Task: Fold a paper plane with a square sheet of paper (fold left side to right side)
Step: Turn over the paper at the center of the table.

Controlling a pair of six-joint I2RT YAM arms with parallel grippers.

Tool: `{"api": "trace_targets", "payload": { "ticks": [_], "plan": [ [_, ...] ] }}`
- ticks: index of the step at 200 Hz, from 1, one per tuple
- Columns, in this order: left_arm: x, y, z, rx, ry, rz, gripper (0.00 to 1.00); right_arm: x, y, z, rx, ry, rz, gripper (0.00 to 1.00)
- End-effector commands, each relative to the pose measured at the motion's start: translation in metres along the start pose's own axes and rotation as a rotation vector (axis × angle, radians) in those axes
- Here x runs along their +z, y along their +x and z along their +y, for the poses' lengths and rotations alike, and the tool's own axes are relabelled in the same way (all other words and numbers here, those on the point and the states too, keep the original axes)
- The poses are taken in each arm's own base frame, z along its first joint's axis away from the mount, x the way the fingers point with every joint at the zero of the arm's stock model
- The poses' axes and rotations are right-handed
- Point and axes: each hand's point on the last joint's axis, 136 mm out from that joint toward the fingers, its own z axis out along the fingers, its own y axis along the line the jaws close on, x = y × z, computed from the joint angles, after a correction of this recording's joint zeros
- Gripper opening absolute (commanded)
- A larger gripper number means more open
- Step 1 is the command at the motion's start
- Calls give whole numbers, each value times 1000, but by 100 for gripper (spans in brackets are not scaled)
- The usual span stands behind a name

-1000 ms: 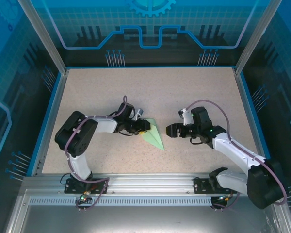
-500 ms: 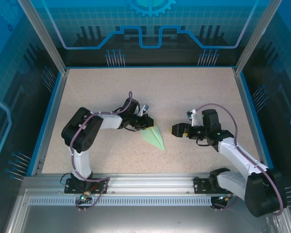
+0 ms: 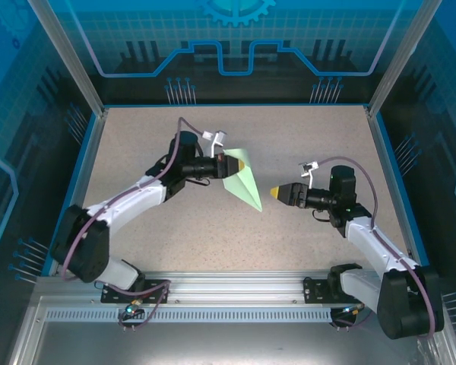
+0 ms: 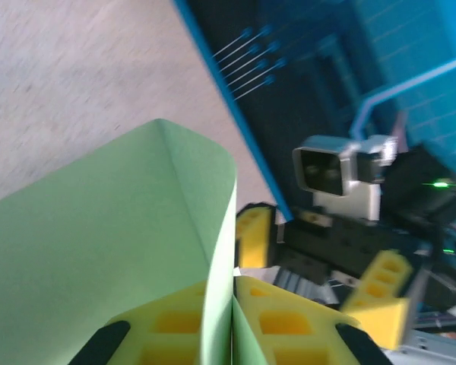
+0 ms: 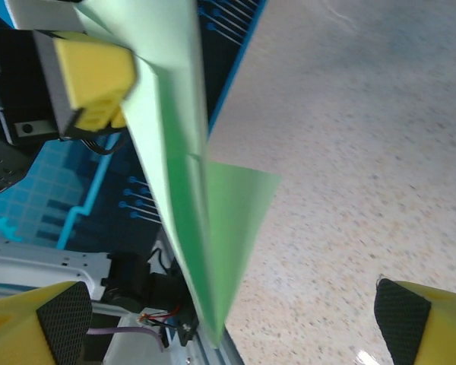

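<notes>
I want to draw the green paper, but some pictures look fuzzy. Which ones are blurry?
Top external view: sharp and evenly lit, the paper crisp. Left wrist view: blurriest, the table and back wall smeared, the paper soft near the lens. Right wrist view: the paper's edge fuzzy, the table's speckles clearer.

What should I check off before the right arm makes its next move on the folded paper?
1. Left gripper shut on the folded paper: ok.
2. Paper seated between the left fingers, seen from the left wrist: ok.
3. Right gripper open: ok.
4. Right fingers apart from the paper: ok.
5. Paper's lower tip off the table: ok.
6. Centre crease sharp and straight: cannot tell.
</notes>
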Motion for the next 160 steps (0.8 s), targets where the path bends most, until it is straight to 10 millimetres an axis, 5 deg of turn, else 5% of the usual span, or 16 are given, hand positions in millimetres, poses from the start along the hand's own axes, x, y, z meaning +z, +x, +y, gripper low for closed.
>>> {"api": "trace_targets", "payload": {
  "ticks": [1, 33, 92, 160],
  "plan": [
    [-13, -9, -33, 93, 70, -19, 11, -3, -14, 43, -114, -134, 4, 99],
    [-26, -17, -62, 132, 147, -44, 13, 13, -9, 64, -136, -199, 52, 99],
    [-30, -14, -82, 139, 236, -28, 13, 50, -6, 100, -148, -298, 120, 97],
    [-28, -5, -77, 122, 238, -5, 13, 48, -10, 114, -187, -286, 119, 46]
  ]
}}
